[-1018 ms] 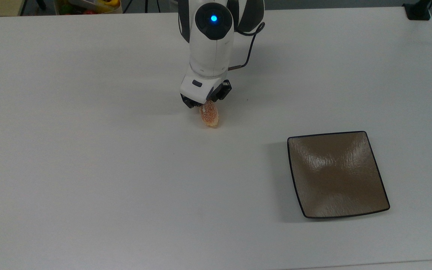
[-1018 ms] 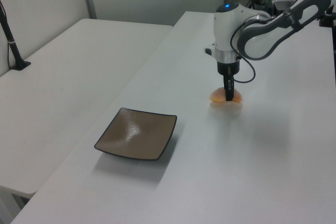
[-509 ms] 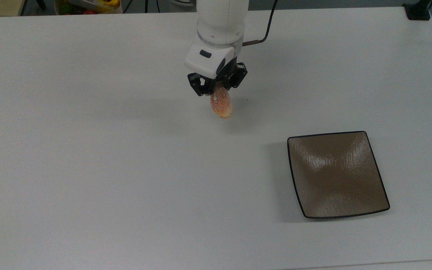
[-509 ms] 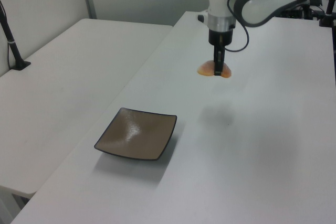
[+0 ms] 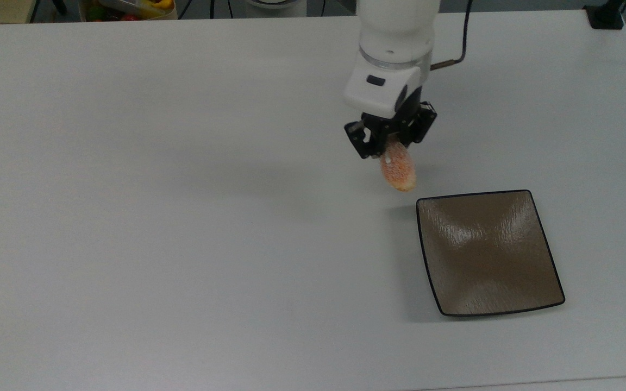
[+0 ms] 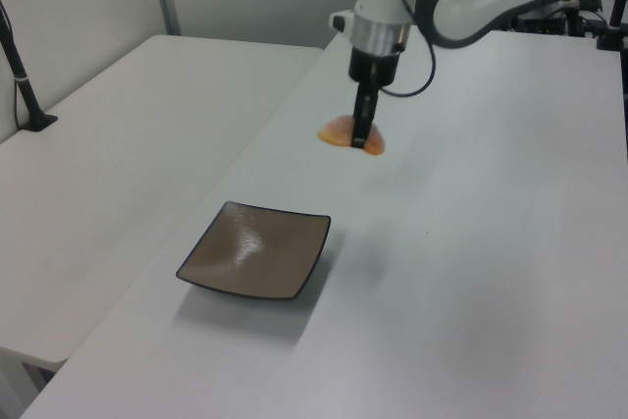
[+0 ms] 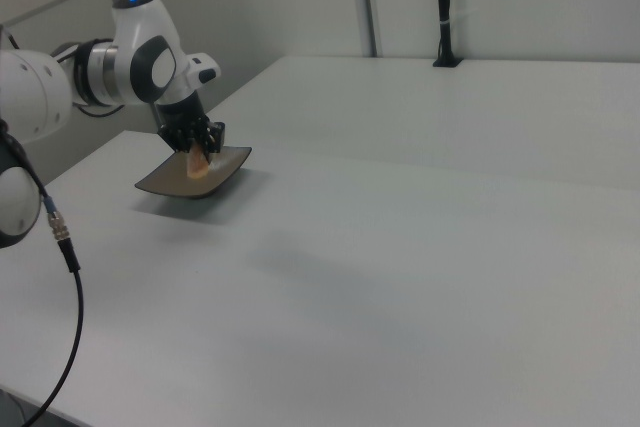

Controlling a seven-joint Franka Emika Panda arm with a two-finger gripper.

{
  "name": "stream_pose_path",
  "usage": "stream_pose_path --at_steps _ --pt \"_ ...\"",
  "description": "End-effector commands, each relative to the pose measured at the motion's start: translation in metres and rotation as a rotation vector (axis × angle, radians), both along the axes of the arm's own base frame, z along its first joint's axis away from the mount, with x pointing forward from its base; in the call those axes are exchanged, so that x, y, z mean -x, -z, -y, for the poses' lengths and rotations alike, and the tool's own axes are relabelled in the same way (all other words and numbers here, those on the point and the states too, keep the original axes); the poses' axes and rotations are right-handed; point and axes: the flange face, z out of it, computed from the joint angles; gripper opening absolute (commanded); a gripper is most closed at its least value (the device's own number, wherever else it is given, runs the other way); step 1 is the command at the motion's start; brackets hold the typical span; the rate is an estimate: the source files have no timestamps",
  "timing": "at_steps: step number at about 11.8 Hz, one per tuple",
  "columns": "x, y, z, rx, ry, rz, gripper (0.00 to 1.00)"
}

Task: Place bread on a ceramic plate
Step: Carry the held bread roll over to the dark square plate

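Hanging above the white table (image 5: 182, 244), the arm's gripper (image 5: 390, 142) has its two black fingers clamped on the bread (image 5: 398, 169), which is clear of the tabletop and casts a faint shadow on it below. In the top view the small orange-pink loaf points down from the fingers and sits just off the plate's upper left corner, not over the plate itself. In the left view the bread (image 6: 350, 132) sticks out on both sides of the gripper (image 6: 365, 140), up and to the right of the plate. To the top view's right of the loaf, the ceramic plate (image 5: 489, 252) lies flat near the table's lower right corner, with nothing on it. In the right view the bread (image 7: 197, 163) hangs in front of the plate (image 7: 160, 183).
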Motion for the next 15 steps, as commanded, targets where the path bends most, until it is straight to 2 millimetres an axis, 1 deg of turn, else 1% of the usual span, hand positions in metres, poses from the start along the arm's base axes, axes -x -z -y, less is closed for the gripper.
stream_pose_path --at_steps 1,2,3,4,5,7,9,10,11,12,13,14,15 --pt "-0.015 0.020 -0.060 -0.062 0.010 0.068 0.16" --pt "-0.018 0.034 -0.077 -0.075 0.023 0.094 0.18" --pt "-0.021 0.043 -0.089 -0.086 0.038 0.132 0.18" --pt "-0.021 0.058 -0.103 -0.100 0.046 0.170 0.18" --pt "-0.024 0.067 -0.112 -0.114 0.051 0.211 0.18" --pt "-0.033 0.093 -0.133 -0.105 0.046 0.241 0.19" --pt "-0.040 0.093 -0.137 -0.148 0.069 0.291 0.20" --pt "-0.041 0.109 -0.140 -0.160 0.064 0.303 0.22" --pt "-0.043 0.112 -0.138 -0.164 0.067 0.310 0.27" --pt "-0.042 0.118 -0.139 -0.156 0.062 0.306 0.40" --pt "-0.042 0.119 -0.139 -0.153 0.060 0.306 0.61" --pt "-0.042 0.121 -0.138 -0.147 0.058 0.306 0.66" --pt "-0.041 0.122 -0.139 -0.145 0.057 0.304 0.74"
